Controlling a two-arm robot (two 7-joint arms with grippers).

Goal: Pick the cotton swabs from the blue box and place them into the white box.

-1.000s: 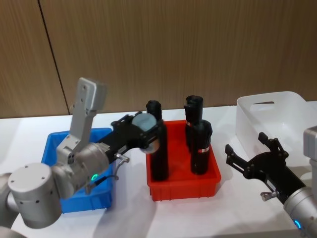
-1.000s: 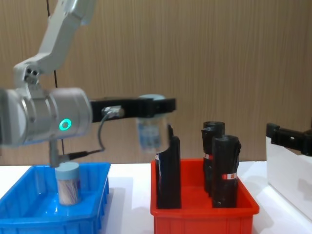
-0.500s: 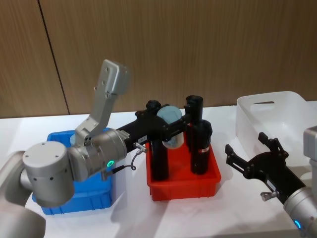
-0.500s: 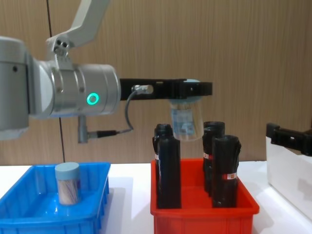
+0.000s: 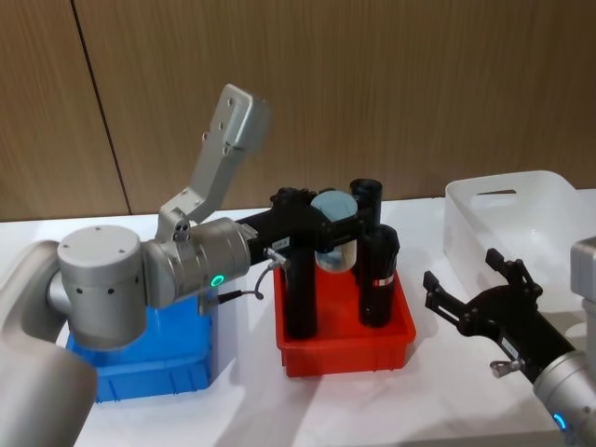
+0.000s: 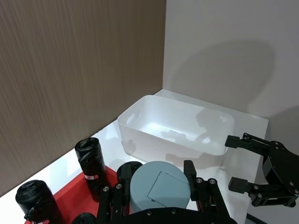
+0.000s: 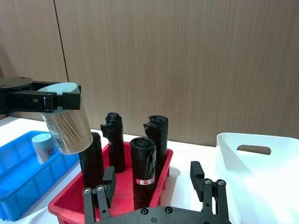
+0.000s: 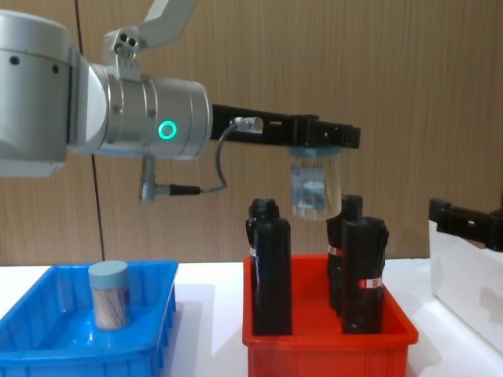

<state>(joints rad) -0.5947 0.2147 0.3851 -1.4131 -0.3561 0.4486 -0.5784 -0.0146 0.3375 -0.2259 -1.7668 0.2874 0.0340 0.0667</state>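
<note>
one cotton swab jar (image 8: 314, 188) is clasped at its lid by the left gripper (image 5: 332, 226) and is held in the air above the red bin (image 8: 330, 357), level with the tops of the black rolls (image 8: 271, 275). a second jar (image 8: 108, 294) is seen upright in the blue box (image 8: 47, 351). the right gripper (image 5: 463, 270) is spread apart, unladen, near the white box (image 5: 503, 219).

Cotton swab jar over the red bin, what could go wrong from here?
1. The left gripper holds the cotton swab jar by its lid alone, jaws partly open around it, body hanging tilted; it could slip into the red bin.
2. The jar's base hangs about level with the tops of the black rolls; it may clip one heading to the white box.
</note>
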